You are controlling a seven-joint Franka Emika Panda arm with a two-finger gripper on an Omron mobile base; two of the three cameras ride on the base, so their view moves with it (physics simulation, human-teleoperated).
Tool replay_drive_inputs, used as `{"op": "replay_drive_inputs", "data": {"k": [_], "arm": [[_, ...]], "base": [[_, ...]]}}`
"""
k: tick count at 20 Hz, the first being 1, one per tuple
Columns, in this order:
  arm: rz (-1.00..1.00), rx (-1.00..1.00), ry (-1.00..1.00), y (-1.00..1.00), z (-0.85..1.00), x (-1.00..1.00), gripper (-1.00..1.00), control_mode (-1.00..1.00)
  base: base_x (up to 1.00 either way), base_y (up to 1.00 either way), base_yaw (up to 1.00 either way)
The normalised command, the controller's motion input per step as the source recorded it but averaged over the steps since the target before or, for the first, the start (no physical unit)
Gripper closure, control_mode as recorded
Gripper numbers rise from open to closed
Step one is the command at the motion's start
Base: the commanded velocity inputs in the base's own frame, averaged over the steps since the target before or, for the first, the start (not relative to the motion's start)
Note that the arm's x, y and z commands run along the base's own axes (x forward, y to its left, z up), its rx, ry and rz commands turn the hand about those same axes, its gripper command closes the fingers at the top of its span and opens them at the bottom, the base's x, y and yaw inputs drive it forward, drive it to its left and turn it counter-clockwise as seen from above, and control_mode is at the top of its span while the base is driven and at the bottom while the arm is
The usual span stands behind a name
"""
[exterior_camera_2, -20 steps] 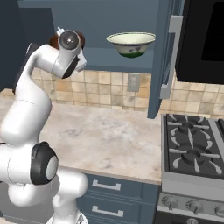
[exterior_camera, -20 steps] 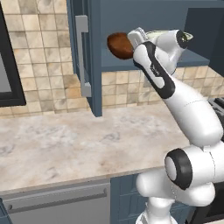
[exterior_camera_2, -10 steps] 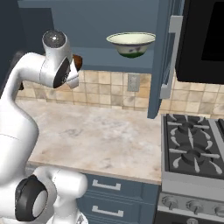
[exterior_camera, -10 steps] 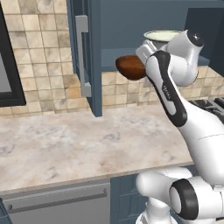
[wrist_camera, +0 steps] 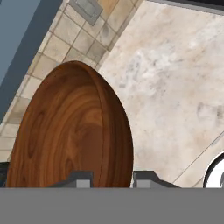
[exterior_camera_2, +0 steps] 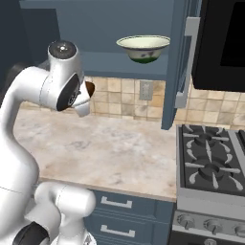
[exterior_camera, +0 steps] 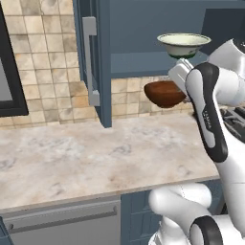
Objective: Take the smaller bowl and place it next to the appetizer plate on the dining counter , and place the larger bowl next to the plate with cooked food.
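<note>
Gripper: the gripper pinches the rim of the smaller bowl, one dark fingertip inside the wall and the other outside, at the bottom centre of the hand view.
Smaller bowl: the reddish-brown, wood-grained bowl hangs in the air, clear of the bench; in the left base view it sits right of centre, just beside the white arm's wrist, and in the right base view only a brown sliver peeks out behind the hand at left centre.
Larger bowl: the cream bowl rests on the open cabinet's shelf at the upper right of the left base view, above the carried bowl and apart from it.
Change: a second ago the brown bowl was up at shelf height inside the cabinet; now it is lower and further out, in front of the tiled wall, and the arm has swung toward the camera.
Meaning: the pick-up of the first bowl looks complete, and the carrying is under way.
Still to do: neither plate is reached yet; the larger bowl is untouched.
Risk: a grip on the rim alone could let the bowl tilt on a fast swing.
</note>
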Motion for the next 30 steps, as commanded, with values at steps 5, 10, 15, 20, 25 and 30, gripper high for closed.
{"op": "replay_drive_inputs", "data": {"k": [5,10,15,20,25,30], "arm": [[0.00,0.00,0.00,-0.21,-0.23,-0.25,1.00,1.00],[0.00,0.00,0.00,0.00,0.00,0.00,1.00,1.00],[0.00,0.00,0.00,0.00,0.00,0.00,1.00,1.00],[0.00,0.00,0.00,0.00,0.00,0.00,1.00,1.00],[0.00,0.00,0.00,0.00,0.00,0.00,1.00,1.00],[0.00,0.00,0.00,0.00,0.00,0.00,1.00,1.00]], "base": [[-0.40,-0.18,0.00],[-1.00,-0.49,-0.14],[-0.35,-0.07,-0.87],[0.00,0.00,-1.00],[0.00,-0.04,-0.93],[0.05,-0.28,-0.81]]}}
